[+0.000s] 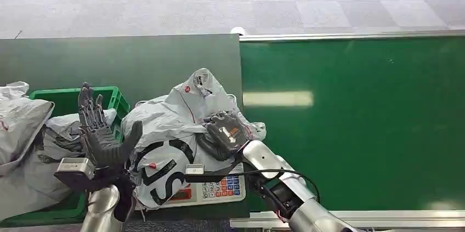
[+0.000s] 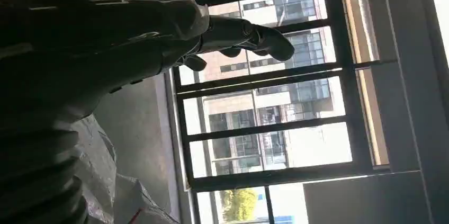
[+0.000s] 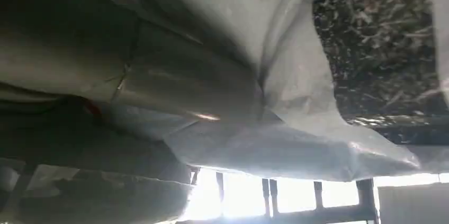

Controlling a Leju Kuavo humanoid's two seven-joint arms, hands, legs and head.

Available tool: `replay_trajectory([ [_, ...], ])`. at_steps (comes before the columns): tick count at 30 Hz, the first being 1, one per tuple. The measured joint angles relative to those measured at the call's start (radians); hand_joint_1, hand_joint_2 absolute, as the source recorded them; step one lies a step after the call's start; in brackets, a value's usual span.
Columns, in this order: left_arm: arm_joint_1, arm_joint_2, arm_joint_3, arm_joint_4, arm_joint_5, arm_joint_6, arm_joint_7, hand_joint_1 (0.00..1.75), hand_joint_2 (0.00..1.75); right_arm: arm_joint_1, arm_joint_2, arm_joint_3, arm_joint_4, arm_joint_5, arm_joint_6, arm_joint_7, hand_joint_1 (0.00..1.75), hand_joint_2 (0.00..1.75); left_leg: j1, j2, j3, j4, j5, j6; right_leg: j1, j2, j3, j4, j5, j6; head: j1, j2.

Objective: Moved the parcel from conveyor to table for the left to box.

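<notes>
- The grey parcel (image 1: 170, 128) lies on the scale (image 1: 211, 188), at the near edge of the dark table (image 1: 137, 62), just left of the green conveyor (image 1: 351, 122).
- The right robot hand (image 1: 225, 133) rests on the right side of the parcel with its fingers curled into the plastic; it seems to hold the bag there so it stays on the scale and does not slide.
- The left robot hand (image 1: 101, 133) is raised just left of the parcel, palm toward it, fingers spread wide and holding nothing; I judge it waits to take the parcel.
- The green box (image 1: 118, 97) stands on the left, with other grey bags (image 1: 27, 139) already in it.
- Beyond the table is grey carpet floor (image 1: 219, 7); the left wrist view shows large windows (image 2: 275, 128) with buildings outside.
</notes>
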Motion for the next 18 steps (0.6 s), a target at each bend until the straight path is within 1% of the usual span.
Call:
replay_trajectory([
  [1, 0.001, 0.0, 0.0, 0.0, -0.001, 0.0, 0.0, 0.0, 1.75, 0.0, 0.0, 0.003, 0.001, -0.002, 0.009, 0.0, 0.28, 0.0, 0.0, 0.0, 0.0, 0.0, 0.0, 0.0, 0.0, 0.0, 0.0, 0.0, 0.0, 0.0, 0.0, 0.0],
  [2, 0.003, 0.0, 0.0, 0.0, -0.001, 0.0, 0.0, 0.0, 1.75, 0.0, 0.0, 0.006, 0.002, -0.005, 0.017, 0.0, 0.07, 0.0, 0.0, 0.0, 0.0, 0.0, 0.0, 0.0, 0.0, 0.0, 0.0, 0.0, 0.0, 0.0, 0.0, 0.0],
  [3, 0.005, 0.0, 0.0, -0.001, -0.001, 0.0, 0.0, 0.0, 1.75, 0.0, 0.0, 0.007, 0.003, -0.01, 0.024, -0.002, 0.07, 0.0, 0.0, 0.0, 0.0, 0.0, 0.0, 0.0, 0.0, 0.0, 0.0, 0.0, 0.0, 0.0, 0.0, 0.0],
  [4, 0.009, 0.0, 0.0, -0.002, -0.001, 0.0, 0.0, 0.0, 1.75, 0.001, 0.0, 0.007, 0.003, -0.02, 0.031, -0.007, 0.02, 0.0, 0.0, 0.0, 0.0, 0.0, 0.0, 0.0, 0.0, 0.0, 0.0, 0.0, 0.0, 0.0, 0.0, 0.0],
  [5, 0.015, 0.0, 0.0, -0.004, -0.001, -0.003, 0.0, 0.0, 1.75, 0.003, -0.001, 0.008, 0.003, -0.036, 0.036, -0.013, 0.0, 0.0, 0.0, 0.0, 0.0, 0.0, 0.0, 0.0, 0.0, 0.0, 0.0, 0.0, 0.0, 0.0, 0.0, 0.0],
  [14, 0.046, -0.002, 0.001, -0.019, -0.001, -0.005, 0.0, 0.0, 1.75, 0.031, -0.014, 0.001, -0.04, -0.133, 0.076, -0.049, 0.0, 0.0, 0.0, 0.0, 0.0, 0.0, 0.0, 0.0, 0.0, 0.0, 0.0, 0.0, 0.0, 0.0, 0.0, 0.0],
  [16, 0.05, -0.002, 0.002, -0.02, -0.001, -0.005, 0.0, 0.0, 1.75, 0.039, -0.017, -0.007, -0.061, -0.188, 0.111, -0.072, 0.0, 0.0, 0.0, 0.0, 0.0, 0.0, 0.0, 0.0, 0.0, 0.0, 0.0, 0.0, 0.0, 0.0, 0.0, 0.0],
  [18, 0.052, -0.002, 0.003, -0.021, -0.001, -0.007, 0.0, 0.0, 1.75, 0.054, -0.022, -0.029, -0.096, -0.277, 0.167, -0.103, 0.0, 0.0, 0.0, 0.0, 0.0, 0.0, 0.0, 0.0, 0.0, 0.0, 0.0, 0.0, 0.0, 0.0, 0.0, 0.0],
])
